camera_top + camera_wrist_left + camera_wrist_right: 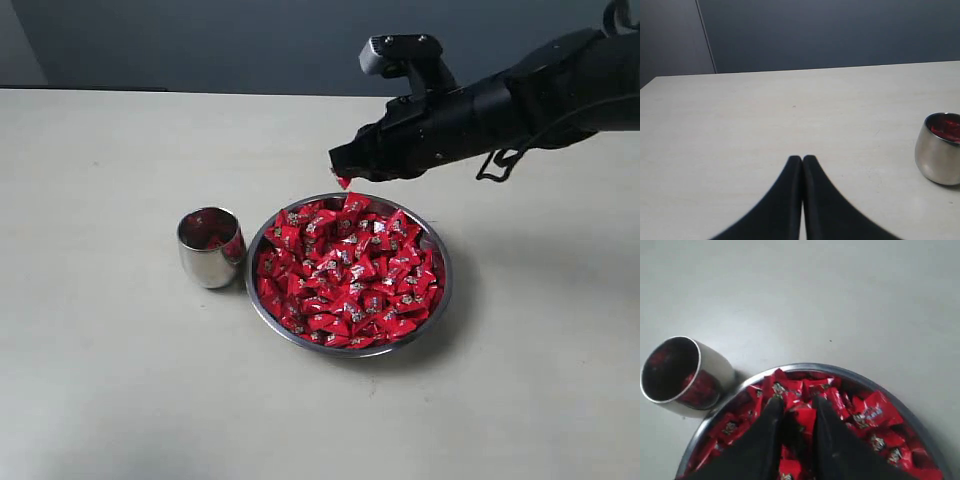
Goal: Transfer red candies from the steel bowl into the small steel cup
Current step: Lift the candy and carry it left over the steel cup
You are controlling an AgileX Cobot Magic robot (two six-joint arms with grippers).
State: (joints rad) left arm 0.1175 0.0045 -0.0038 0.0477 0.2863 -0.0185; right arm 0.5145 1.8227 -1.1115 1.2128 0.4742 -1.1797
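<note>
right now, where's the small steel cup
In the exterior view the small steel cup stands on the table, left of centre, close beside the left rim of the steel bowl.

One steel bowl (446, 280) holds dozens of red candies (350, 275), too many to count. One small steel cup (208, 262) beside the bowl holds a few more. One candy (344, 183) hangs above the bowl.
</note>
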